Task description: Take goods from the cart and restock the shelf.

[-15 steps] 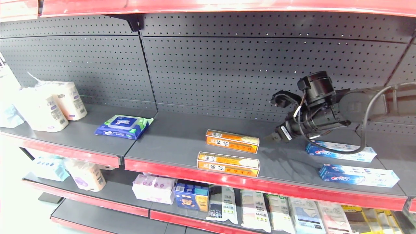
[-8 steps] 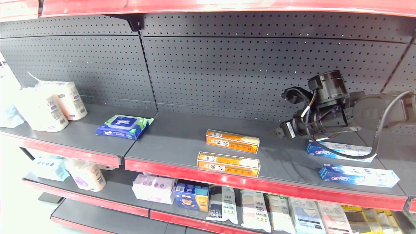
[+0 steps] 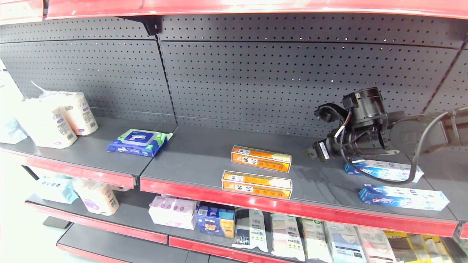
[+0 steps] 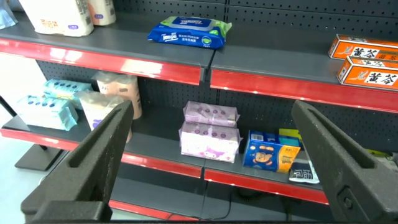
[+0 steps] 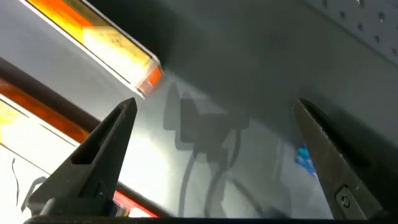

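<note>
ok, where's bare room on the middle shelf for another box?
Bare deck between wipes pack and orange boxes, and behind those to the pegboard. Another gap before the blue toothpaste boxes, under the right gripper. Lower shelf is crowded.

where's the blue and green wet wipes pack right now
In the head view the blue and green wet wipes pack lies on the left section of the grey metal shelf, between the white paper roll packs and the orange toothpaste boxes.
</note>
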{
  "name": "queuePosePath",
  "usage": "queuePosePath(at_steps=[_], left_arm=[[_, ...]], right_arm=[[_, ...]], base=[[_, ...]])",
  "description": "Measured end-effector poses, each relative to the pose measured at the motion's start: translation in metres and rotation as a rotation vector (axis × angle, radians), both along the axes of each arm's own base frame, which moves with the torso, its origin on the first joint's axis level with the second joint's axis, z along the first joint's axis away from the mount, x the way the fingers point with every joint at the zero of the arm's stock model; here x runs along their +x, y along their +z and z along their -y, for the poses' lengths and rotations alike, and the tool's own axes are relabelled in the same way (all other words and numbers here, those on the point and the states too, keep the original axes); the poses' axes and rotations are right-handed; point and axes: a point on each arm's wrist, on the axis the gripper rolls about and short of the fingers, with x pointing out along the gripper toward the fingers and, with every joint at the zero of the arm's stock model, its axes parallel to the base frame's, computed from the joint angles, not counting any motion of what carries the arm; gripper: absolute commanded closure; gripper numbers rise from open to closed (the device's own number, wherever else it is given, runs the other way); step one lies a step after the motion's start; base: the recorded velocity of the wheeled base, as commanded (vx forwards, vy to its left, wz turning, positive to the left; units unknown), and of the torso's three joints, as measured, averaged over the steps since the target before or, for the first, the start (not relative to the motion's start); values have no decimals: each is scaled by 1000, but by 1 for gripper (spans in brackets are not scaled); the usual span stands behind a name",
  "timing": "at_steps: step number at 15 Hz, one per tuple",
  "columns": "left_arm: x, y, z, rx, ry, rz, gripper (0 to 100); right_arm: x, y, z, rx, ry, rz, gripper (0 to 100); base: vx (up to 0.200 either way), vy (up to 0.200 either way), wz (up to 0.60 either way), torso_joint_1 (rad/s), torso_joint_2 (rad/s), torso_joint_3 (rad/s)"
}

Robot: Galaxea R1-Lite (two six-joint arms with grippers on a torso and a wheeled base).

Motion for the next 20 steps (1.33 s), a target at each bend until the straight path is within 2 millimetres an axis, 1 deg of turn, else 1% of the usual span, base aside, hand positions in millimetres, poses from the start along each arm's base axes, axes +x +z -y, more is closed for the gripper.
queuePosePath(at_steps=[1,6,12,20], left_arm=[[0,0,0,0,0,0,0],[0,0,0,0,0,0,0],[0,0,0,0,0,0,0],[0,0,0,0,0,0,0]], right_arm=[[3,-3,-5,10,4,32,0],[2,-26,-14,-11,13,-10,0],[1,-35,-32,-4,53,-16,0],[5,-50,-34,-51,28,-44,0]], base=[[0,0,0,0,0,0],[0,0,0,0,0,0],[0,0,0,0,0,0],[0,0,0,0,0,0]])
